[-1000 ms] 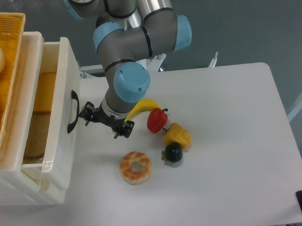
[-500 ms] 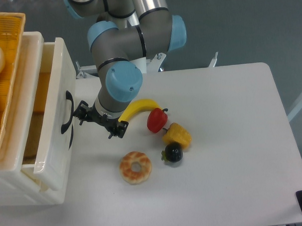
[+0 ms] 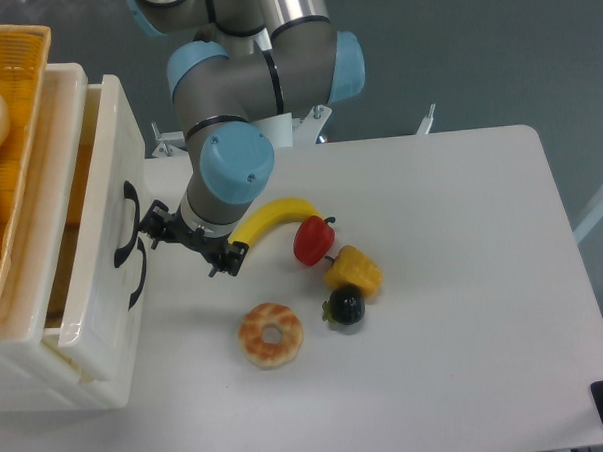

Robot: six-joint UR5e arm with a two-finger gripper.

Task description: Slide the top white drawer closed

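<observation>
The top white drawer [image 3: 115, 134] stands at the left and is pulled out only a little; a narrow strip of its inside shows behind the front panel. Its black arched handle [image 3: 127, 216] faces the table. My gripper [image 3: 190, 247] hangs just right of that front panel, open and holding nothing. Its left fingertip [image 3: 154, 232] is at the panel beside the handle, and I cannot tell whether it touches. The other fingertip [image 3: 227, 263] points out over the table.
A second black handle [image 3: 136, 277] shows just below the first. An orange wicker basket [image 3: 16, 108] sits on the cabinet top. On the table right of my gripper lie a banana [image 3: 271, 219], a red pepper [image 3: 313, 240], a yellow pepper [image 3: 354, 272], a dark fruit [image 3: 345, 307] and a doughnut [image 3: 270, 334].
My gripper has moved left, and the top drawer's front panel has slid left with it, so the open gap has narrowed a good deal. The food items have not moved.
</observation>
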